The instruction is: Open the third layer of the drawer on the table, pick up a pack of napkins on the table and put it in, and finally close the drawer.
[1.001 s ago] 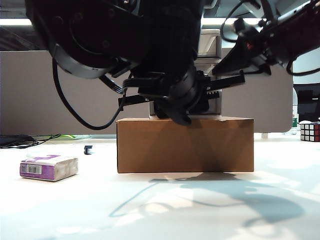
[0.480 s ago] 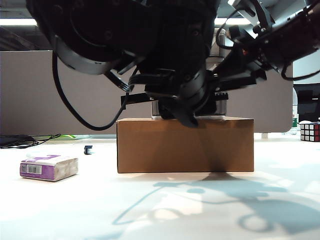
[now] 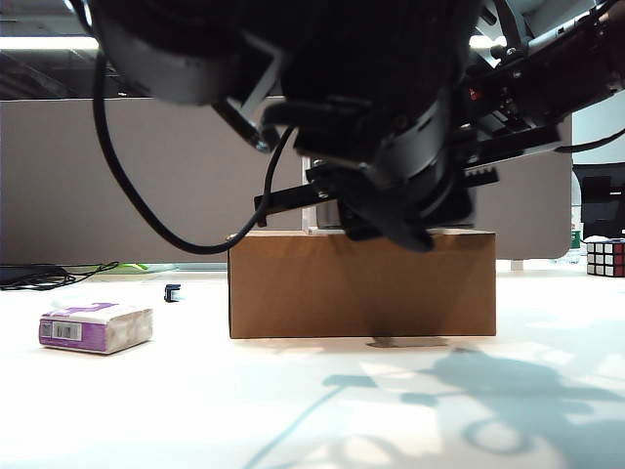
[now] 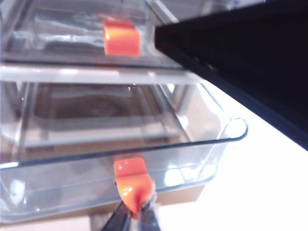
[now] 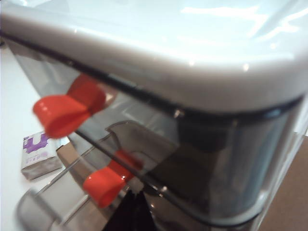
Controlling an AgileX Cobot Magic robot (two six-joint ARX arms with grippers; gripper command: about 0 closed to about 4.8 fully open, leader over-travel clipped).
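The drawer (image 5: 192, 67), a grey-framed unit with smoky trays, fills the right wrist view. In the left wrist view my left gripper (image 4: 137, 215) is shut on the orange handle (image 4: 131, 180) of the third layer (image 4: 202, 159), and that tray stands pulled out from the frame. My right gripper (image 5: 134, 211) shows as one dark wedge, fingers together, against the unit's front below the second red handle (image 5: 102, 185). The pack of napkins (image 3: 95, 327), purple and whitish, lies on the table (image 3: 195, 410) at the left, apart from both grippers. The left arm (image 3: 391, 186) hides the unit in the exterior view.
A brown cardboard box (image 3: 361, 283) stands mid-table under the arms. A Rubik's cube (image 3: 605, 257) sits at the far right and a small black part (image 3: 173, 291) lies left of the box. The right arm (image 3: 547, 88) reaches in from the upper right.
In the exterior view the left arm has swung to the right and now covers the drawer unit. The right arm has barely moved. The napkins have not moved.
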